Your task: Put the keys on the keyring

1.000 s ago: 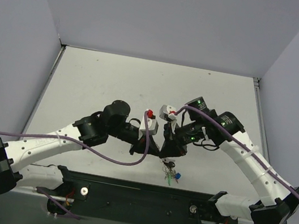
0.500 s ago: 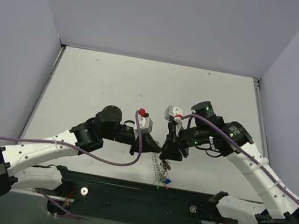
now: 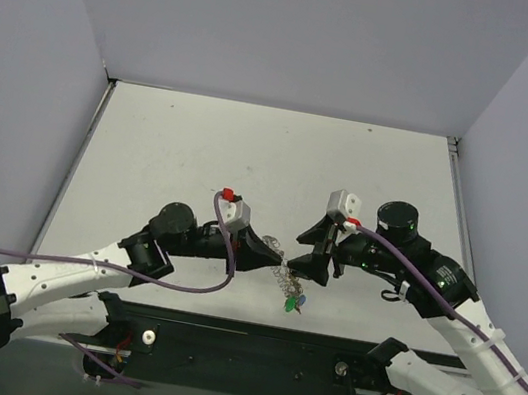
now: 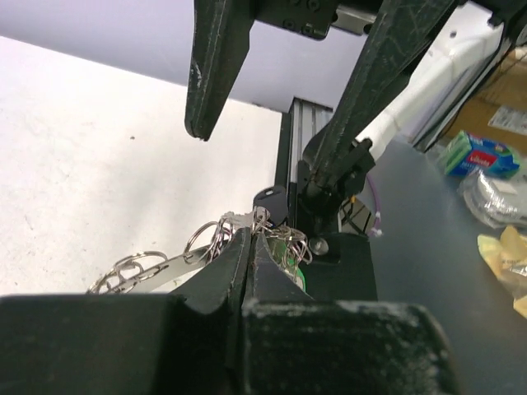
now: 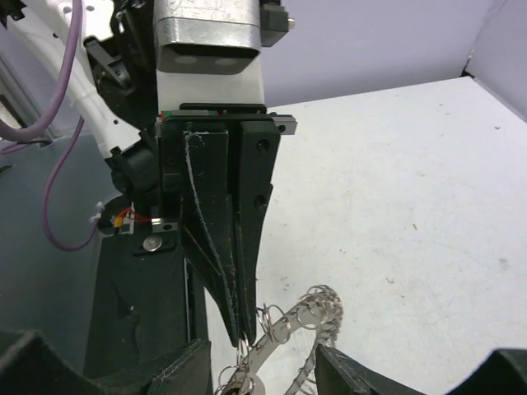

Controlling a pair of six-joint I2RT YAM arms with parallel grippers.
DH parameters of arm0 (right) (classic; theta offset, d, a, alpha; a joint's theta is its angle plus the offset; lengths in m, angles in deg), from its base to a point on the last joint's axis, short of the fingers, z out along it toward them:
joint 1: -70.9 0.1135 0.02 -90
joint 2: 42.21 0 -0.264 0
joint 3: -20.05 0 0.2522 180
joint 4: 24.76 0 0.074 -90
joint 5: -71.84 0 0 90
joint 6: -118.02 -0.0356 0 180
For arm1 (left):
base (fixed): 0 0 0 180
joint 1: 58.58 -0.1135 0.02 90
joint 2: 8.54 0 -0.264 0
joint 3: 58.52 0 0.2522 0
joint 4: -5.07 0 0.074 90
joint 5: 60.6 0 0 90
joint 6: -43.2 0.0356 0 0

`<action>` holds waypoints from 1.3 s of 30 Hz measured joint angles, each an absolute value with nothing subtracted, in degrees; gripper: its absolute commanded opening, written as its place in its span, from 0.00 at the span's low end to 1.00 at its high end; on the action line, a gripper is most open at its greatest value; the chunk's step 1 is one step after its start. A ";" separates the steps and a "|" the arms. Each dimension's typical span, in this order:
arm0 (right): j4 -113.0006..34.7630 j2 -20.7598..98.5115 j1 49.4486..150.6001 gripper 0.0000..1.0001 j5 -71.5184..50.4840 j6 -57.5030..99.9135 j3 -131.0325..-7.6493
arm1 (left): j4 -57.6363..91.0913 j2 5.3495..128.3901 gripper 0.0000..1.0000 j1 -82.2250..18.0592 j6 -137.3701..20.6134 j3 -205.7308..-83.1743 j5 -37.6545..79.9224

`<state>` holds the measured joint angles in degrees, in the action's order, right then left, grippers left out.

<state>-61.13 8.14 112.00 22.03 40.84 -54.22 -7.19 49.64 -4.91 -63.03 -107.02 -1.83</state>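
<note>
The keyring (image 5: 323, 311), a silvery scalloped band carrying small wire rings, hangs from the tip of my left gripper (image 5: 244, 336), which is shut on one of its edges. In the top view the keyring (image 3: 284, 274) sits just below the left gripper (image 3: 283, 260), and the keys (image 3: 293, 304), with green and blue heads showing, dangle under it. My right gripper (image 3: 313, 250) stands open facing the left one, its fingers (image 4: 212, 74) spread either side of the ring without touching it. A green key head (image 4: 301, 271) peeks out behind the left gripper (image 4: 249, 236).
The black mounting rail (image 3: 250, 342) with both arm bases runs along the table's near edge, right under the keys. Purple cables (image 3: 61, 260) loop off each arm. White walls close in the white table (image 3: 251, 155) on three sides.
My right gripper has opened, let go and moved up. The left gripper has stayed shut and shifted slightly upward, carrying the keyring and keys.
</note>
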 measured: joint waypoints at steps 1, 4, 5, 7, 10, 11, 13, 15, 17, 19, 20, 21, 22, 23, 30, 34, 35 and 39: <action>-60.48 7.97 111.89 0.53 21.61 40.51 -54.11 | -8.94 49.22 0.00 -4.91 -64.16 -106.35 -1.04; -58.56 7.77 111.69 0.53 20.78 39.92 -53.78 | -13.20 48.11 0.00 -4.89 -67.01 -104.49 0.82; -58.12 7.68 111.69 0.53 20.69 39.79 -53.56 | -14.88 47.78 0.00 -4.89 -67.95 -103.72 1.45; -57.57 7.49 111.52 0.53 20.65 39.72 -53.10 | -18.27 47.32 0.00 -4.89 -69.69 -102.09 2.46; -56.87 7.38 111.19 0.53 21.15 39.64 -52.71 | -22.97 47.14 0.00 -4.89 -72.05 -99.77 3.68; -56.70 7.40 110.97 0.53 21.52 39.61 -52.69 | -24.24 47.14 0.00 -4.89 -72.58 -99.13 3.96; -56.33 7.40 110.56 0.54 22.77 39.59 -52.69 | -27.06 47.14 0.00 -4.89 -73.61 -97.87 4.62; -55.95 7.40 110.23 0.54 24.01 39.59 -52.69 | -29.92 47.19 0.00 -4.89 -74.50 -96.62 5.17; -55.65 7.40 110.19 0.54 25.72 39.59 -52.69 | -32.41 47.43 0.00 -4.89 -75.22 -95.86 5.56; -55.45 7.40 110.01 0.54 26.99 39.57 -52.69 | -34.20 47.69 0.00 -4.89 -75.77 -95.70 5.78; -55.41 7.40 109.94 0.54 27.73 39.59 -52.69 | -35.08 47.80 0.00 -4.89 -76.08 -95.66 5.87; -55.41 7.40 109.92 0.55 28.52 39.57 -52.69 | -35.73 47.80 0.00 -4.89 -76.25 -95.66 6.02; -55.34 7.40 109.92 0.55 29.24 39.55 -52.69 | -36.35 47.80 0.00 -4.89 -76.43 -95.66 6.11; -55.19 7.40 109.92 0.55 29.98 39.44 -52.69 | -36.91 47.82 0.00 -4.89 -76.51 -95.66 6.15; -52.50 7.40 109.92 0.54 31.53 38.19 -51.73 | -38.90 48.43 0.00 -4.89 -76.82 -95.66 6.13; -50.99 7.75 109.92 0.36 31.86 37.06 -51.00 | -38.90 48.74 0.00 -4.89 -76.88 -95.66 5.98; -50.66 7.97 109.92 0.29 32.08 36.84 -51.00 | -38.93 48.74 0.00 -4.89 -76.88 -95.66 6.00; -49.83 9.48 109.92 0.24 33.87 36.03 -51.00 | -38.88 48.70 0.00 -4.89 -76.84 -95.66 6.00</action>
